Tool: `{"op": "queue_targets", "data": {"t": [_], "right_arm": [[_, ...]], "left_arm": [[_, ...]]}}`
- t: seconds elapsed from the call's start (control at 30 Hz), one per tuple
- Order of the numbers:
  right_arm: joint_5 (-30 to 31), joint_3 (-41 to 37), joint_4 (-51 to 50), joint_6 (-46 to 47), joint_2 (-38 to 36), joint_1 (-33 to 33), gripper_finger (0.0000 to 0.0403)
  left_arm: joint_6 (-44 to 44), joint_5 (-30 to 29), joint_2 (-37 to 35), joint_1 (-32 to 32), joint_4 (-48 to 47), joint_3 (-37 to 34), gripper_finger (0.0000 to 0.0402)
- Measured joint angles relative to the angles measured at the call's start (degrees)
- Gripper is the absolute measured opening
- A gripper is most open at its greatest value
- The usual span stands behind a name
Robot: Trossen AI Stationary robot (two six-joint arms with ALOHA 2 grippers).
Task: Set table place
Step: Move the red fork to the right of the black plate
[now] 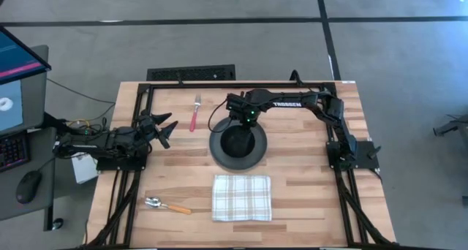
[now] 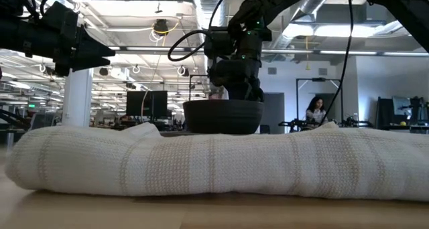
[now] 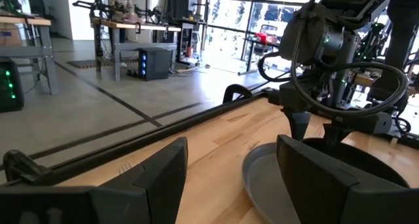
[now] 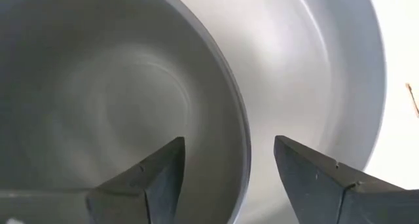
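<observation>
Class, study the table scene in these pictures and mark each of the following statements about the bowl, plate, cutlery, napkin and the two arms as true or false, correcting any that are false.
1. The bowl sits on the plate. True.
2. The right gripper is over the napkin. False: it is at the bowl, its open fingers straddling the bowl's rim.
3. The fork lies on the napkin. False: it lies on the bare table, beyond the plate, apart from the napkin.
4. The spoon lies beside the napkin, not touching it. True.
5. The left gripper holds the spoon. False: it is open and empty, near the table's left edge.
</observation>
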Motion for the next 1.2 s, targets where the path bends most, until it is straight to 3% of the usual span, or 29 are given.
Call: {"op": "queue_targets", "data": {"t": [0.37, 0.83, 0.97, 1.07, 1.2], "right_arm": [[0.2, 6.4, -5.0, -1.1, 0.0, -0.1, 0.026], [0.4, 32.3, -16.7, -3.4, 0.0, -2.4, 0.026], [0.2, 38.5, -20.7, -3.8, 0.0, -1.7, 0.026], [0.2, 37.1, -21.6, -5.0, -2.9, -1.2, 0.026], [0.1, 37.2, -23.1, -5.0, -6.7, -1.3, 0.026]], "left_arm": [[-0.5, 0.0, 0.0, 0.0, 0.0, 0.0, 0.0224], [-0.8, 0.0, 0.0, 0.0, 0.0, 0.0, 0.0224], [-6.2, 0.0, 0.0, 0.0, 0.0, 0.0, 0.0224], [-12.3, 0.1, 0.0, 0.0, 0.0, 0.0, 0.0224], [-13.0, 2.6, 0.7, 0.0, -3.1, 1.2, 0.0224]]}}
